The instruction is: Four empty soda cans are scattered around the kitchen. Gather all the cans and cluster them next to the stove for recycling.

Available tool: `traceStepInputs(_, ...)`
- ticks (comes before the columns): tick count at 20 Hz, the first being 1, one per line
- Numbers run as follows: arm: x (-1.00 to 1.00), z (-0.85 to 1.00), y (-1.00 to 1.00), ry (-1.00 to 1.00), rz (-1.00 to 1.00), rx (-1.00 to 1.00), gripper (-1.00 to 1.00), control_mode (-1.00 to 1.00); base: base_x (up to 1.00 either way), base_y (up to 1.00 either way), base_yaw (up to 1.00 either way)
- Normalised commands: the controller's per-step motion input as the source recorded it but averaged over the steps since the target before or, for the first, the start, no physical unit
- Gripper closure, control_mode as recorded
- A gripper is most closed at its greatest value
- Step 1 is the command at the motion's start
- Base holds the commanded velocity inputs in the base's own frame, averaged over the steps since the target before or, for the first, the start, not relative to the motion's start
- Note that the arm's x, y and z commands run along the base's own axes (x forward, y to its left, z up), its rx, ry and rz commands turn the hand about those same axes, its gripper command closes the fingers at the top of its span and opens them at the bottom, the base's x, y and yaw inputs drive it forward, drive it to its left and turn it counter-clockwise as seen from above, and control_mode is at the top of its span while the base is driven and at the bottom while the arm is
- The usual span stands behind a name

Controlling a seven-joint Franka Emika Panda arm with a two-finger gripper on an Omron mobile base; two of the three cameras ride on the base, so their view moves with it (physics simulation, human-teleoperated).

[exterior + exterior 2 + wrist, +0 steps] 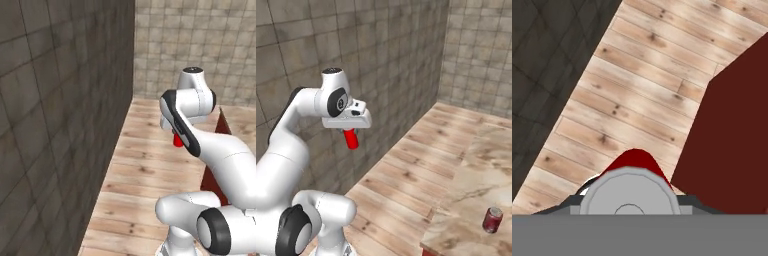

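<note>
Hanging from the claw (350,134), closed tight around its top, a red soda can (351,139) above the floor (406,165).

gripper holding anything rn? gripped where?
Yes. The gripper is shut on a red can, gripped at its upper end, with the body hanging below the fingers. A second can sits on the counter.

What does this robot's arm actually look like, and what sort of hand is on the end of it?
The arm is built of smooth, rounded, glossy white segments with dark grey to black bands and round caps at the joints. No cables are visible. Its hand is a flat white block ending in a small gripper with two short dark fingers, not a humanlike hand.
</note>
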Motion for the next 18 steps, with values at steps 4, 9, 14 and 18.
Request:
traceStepInputs(4,0.0,0.0,0.0,0.0,0.0,0.0,1.0,1.0,0.93,0.0,-0.08)
traceStepInputs(9,0.0,0.0,0.0,0.0,0.0,0.0,1.0,1.0,0.93,0.0,-0.08)
traceStepInputs(14,0.0,0.0,0.0,0.0,0.0,0.0,1.0,1.0,0.86,0.0,-0.08)
traceStepInputs(18,0.0,0.0,0.0,0.0,0.0,0.0,1.0,1.0,0.84,0.0,-0.08)
